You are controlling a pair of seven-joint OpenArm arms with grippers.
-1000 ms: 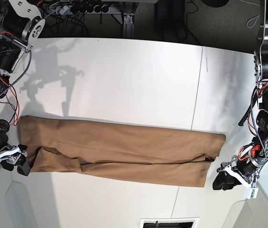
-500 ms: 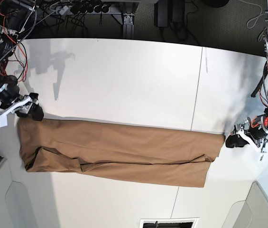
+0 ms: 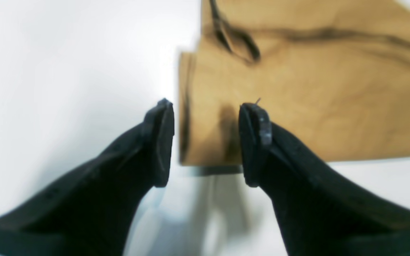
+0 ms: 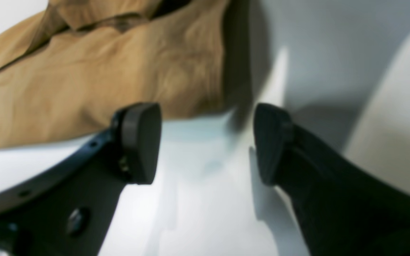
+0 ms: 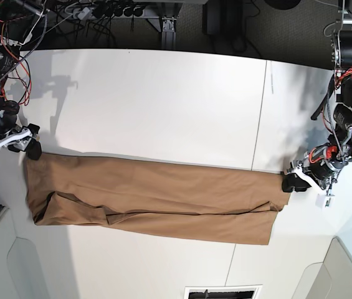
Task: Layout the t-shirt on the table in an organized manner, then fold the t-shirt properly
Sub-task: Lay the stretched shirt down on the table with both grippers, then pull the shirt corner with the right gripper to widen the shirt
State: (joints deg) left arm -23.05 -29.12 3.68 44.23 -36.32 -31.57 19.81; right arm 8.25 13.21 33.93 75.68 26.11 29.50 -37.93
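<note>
At opposite ends of the t-shirt (image 5: pixel 154 196), lying lengthwise between my arms, I see left gripper (image 3: pixel 205 142) and right gripper (image 4: pixel 205 142) both spread wide, each straddling its near corner.

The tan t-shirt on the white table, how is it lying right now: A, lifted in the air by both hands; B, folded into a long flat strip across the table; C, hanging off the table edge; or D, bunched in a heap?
B: in the base view the tan t-shirt lies flat as a long narrow band on the white table, both hands open beside its ends.
</note>
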